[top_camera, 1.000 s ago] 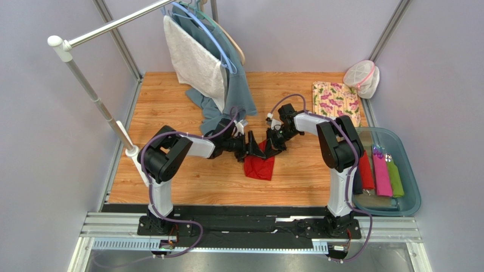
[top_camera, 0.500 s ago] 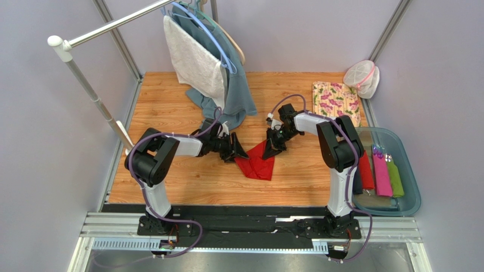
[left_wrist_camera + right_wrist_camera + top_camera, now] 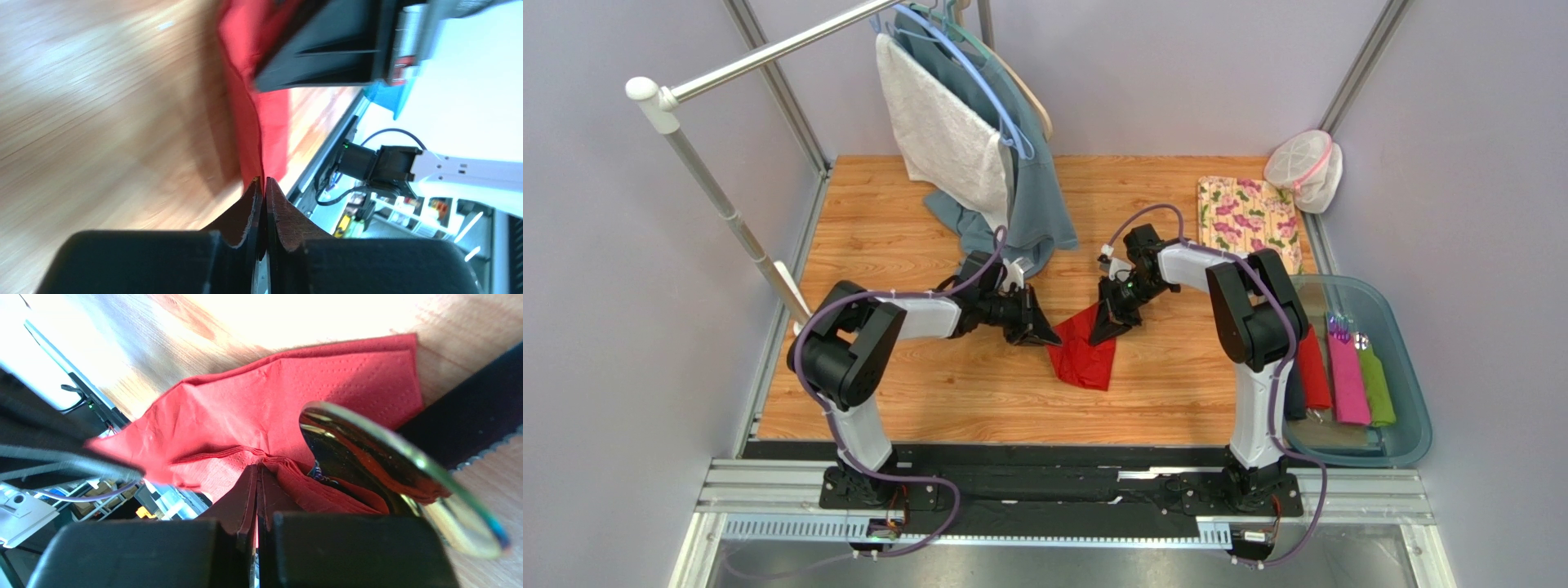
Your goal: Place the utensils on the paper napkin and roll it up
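Note:
The red paper napkin (image 3: 1085, 352) lies crumpled on the wooden table between my two grippers. At its left corner my left gripper (image 3: 1043, 331) is low and shut; in the left wrist view the napkin (image 3: 270, 116) runs down as a thin edge into the closed tips of that gripper (image 3: 265, 181). On its upper right side my right gripper (image 3: 1109, 321) is shut on a bunched fold; the right wrist view shows red paper (image 3: 294, 398) pinched between that gripper's (image 3: 258, 470) jaws. A shiny spoon bowl (image 3: 368, 459) sits against the napkin folds just right of those jaws. A dark serrated knife blade shows beside the spoon.
A clothes rack (image 3: 725, 214) stands at the left, with towels and garments (image 3: 977, 147) hanging down to the table's back. A floral cloth (image 3: 1247, 214) and a mesh bag (image 3: 1308, 165) lie at the back right. A teal bin (image 3: 1418, 380) holds red, pink and green rolls.
My left gripper drew back left from over the napkin to its left corner and closed there. The right gripper kept its hold and place.

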`<state>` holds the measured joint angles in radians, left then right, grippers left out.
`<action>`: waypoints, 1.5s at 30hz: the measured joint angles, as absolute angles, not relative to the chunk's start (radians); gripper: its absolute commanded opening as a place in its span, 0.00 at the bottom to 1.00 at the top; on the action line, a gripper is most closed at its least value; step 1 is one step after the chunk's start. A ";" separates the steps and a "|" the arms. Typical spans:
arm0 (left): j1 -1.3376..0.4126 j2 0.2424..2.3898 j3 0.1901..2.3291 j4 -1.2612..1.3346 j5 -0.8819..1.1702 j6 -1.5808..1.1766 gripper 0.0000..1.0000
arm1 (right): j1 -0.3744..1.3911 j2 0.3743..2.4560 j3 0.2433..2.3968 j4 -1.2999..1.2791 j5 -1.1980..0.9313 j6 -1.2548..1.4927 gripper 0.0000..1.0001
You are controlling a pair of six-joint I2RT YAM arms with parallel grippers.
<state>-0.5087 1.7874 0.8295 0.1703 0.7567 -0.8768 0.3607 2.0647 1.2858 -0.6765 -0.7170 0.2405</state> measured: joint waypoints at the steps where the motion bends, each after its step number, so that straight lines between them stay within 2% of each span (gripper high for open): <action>1: -0.517 1.786 0.844 0.166 0.759 -0.871 0.09 | 0.361 2.067 1.287 -0.677 -0.718 0.244 0.00; 8: -0.602 1.811 0.969 0.131 0.765 -0.838 0.10 | 0.361 2.082 1.298 -0.683 -0.734 0.265 0.00; 21: -0.670 2.022 1.117 -0.051 0.691 -0.751 0.10 | 0.359 2.092 1.311 -0.699 -0.735 0.284 0.00; 27: -0.670 2.026 1.184 -0.176 0.646 -0.675 0.07 | 0.359 2.093 1.318 -0.708 -0.733 0.284 0.00; 36: -0.674 2.028 1.227 -0.255 0.607 -0.614 0.04 | 0.336 2.086 1.331 -0.699 -0.735 0.285 0.09; 45: -0.673 2.039 1.255 -0.294 0.604 -0.593 0.03 | 0.229 2.021 1.330 -0.641 -0.757 0.308 0.06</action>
